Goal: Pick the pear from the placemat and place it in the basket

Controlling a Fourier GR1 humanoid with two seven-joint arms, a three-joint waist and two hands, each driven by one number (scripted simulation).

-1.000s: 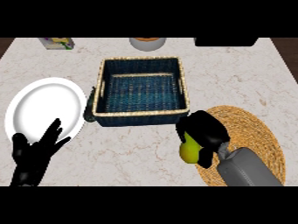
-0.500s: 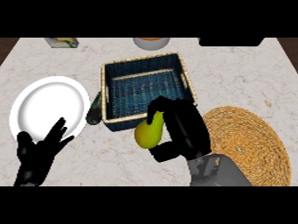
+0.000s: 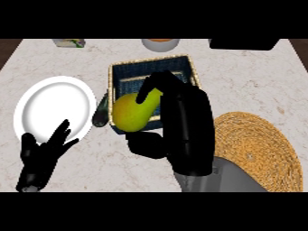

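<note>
Well, from the head view, the yellow-green pear (image 3: 133,113) sits in the robot's right hand (image 3: 183,131). The black fingers (image 3: 153,86) curl over its top and the thumb closes in from below. It is off the round woven straw placemat (image 3: 266,151) and shows in front of the near left corner of the dark blue woven basket with a tan rim (image 3: 151,59). How high it hangs above that rim cannot be told.

The left hand (image 3: 41,155) rests open, fingers up, at the lower left, overlapping the near edge of the round white plate (image 3: 49,106). A slim dark object (image 3: 101,113), too dim to identify, lies between plate and basket on the pale marble counter (image 3: 263,88).

The pear looks light and stiff enough to hold without deforming. Its smooth skin is probably slippery, though, and its flesh likely bruises if knocked. The broad belly seems the best place to hold it, since the narrow neck gives the fingers little to wrap.
</note>
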